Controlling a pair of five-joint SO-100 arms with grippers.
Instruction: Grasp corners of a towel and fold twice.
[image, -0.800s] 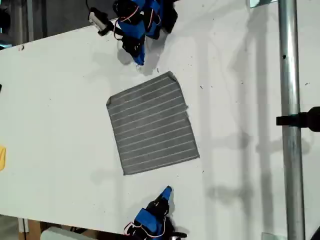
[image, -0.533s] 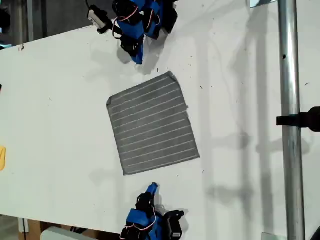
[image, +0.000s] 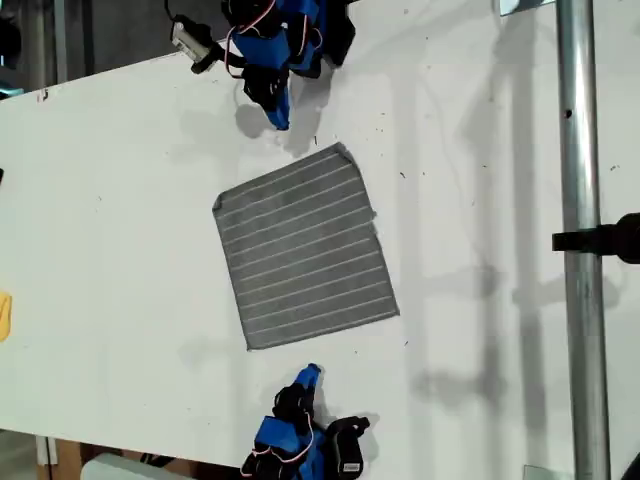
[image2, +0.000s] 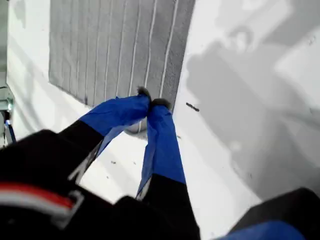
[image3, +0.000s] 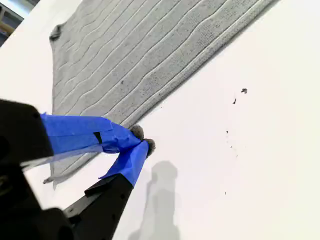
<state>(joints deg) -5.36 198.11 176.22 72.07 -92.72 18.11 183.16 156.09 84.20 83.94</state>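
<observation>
The towel (image: 305, 245), dark grey with thin white stripes, lies flat and unfolded in the middle of the white table (image: 110, 220). Its two corners at the exterior view's top are curled over. My first gripper (image: 278, 120) (image2: 151, 104) is shut and empty. It hovers just off the towel's (image2: 115, 45) edge at the exterior view's top. My second gripper (image: 310, 372) (image3: 142, 139) is shut on nothing too. It hangs a short way off the towel's (image3: 140, 50) opposite striped edge, at the exterior view's bottom.
A metal pole (image: 580, 250) with a black clamp (image: 605, 240) runs down the exterior view's right. A yellow object (image: 4, 315) shows at that view's left edge. Small dark specks (image3: 243, 90) dot the table beside the towel.
My second gripper has swung toward the exterior view's left along the towel's lower edge. My first gripper has drawn back slightly toward that view's top. The towel has not moved.
</observation>
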